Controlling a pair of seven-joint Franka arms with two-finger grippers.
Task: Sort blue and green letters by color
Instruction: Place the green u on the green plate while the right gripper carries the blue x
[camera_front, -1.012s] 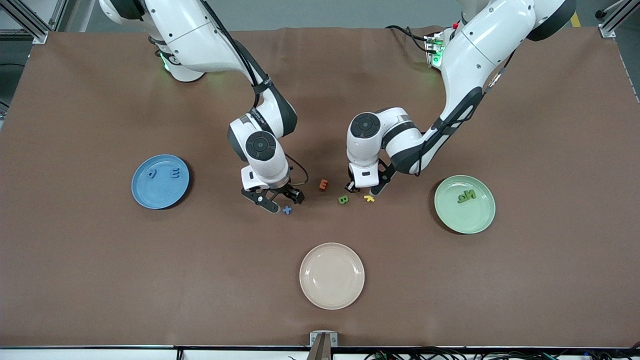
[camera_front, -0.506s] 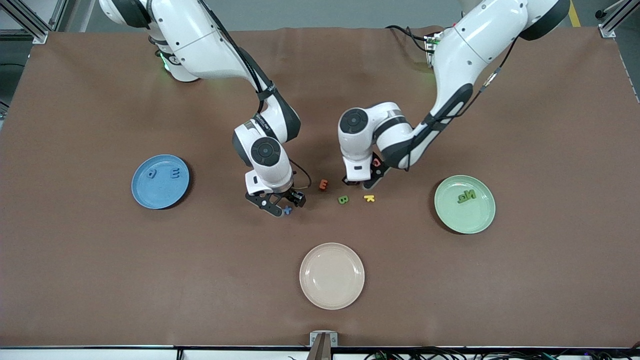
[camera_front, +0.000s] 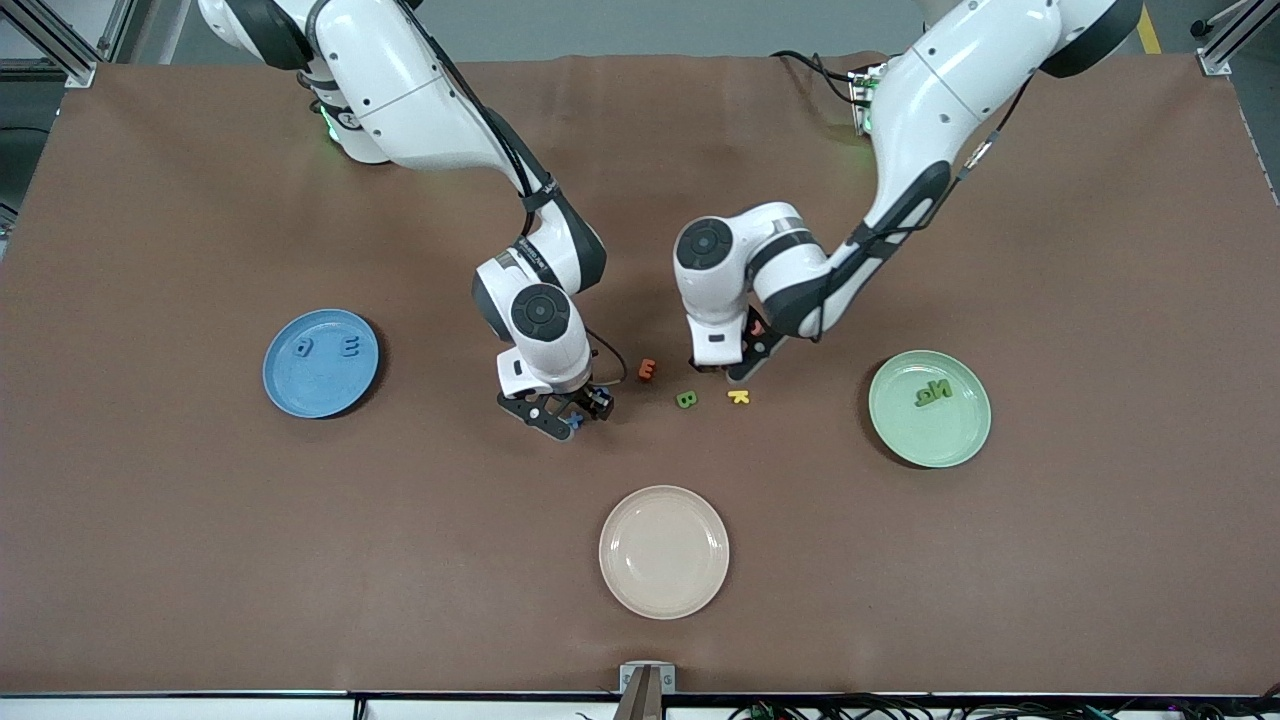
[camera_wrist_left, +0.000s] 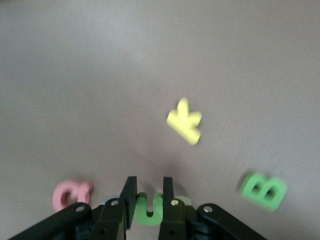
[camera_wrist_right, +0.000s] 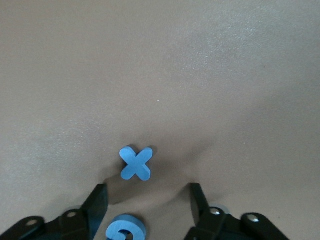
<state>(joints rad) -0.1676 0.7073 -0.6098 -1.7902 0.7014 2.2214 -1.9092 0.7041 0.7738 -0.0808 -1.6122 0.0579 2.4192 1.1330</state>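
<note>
Currently the right gripper (camera_wrist_right: 148, 200) is sitting low over mid-table, jaws spread wide and gripping nothing; the blue X (camera_wrist_right: 135, 163) is lying flat on the table (camera_front: 200, 520) just ahead of the fingertips, roughly centred on the gap, not touched. A blue curved letter (camera_wrist_right: 126, 229) is lying between the fingers, closer to the wrist. The left gripper (camera_wrist_left: 148, 192) is pinching a green U (camera_wrist_left: 148, 209) between nearly closed jaws, above the table. The green B (camera_wrist_left: 263, 190), yellow K (camera_wrist_left: 185, 121) and pink letter (camera_wrist_left: 71, 193) are lying nearby.
</note>
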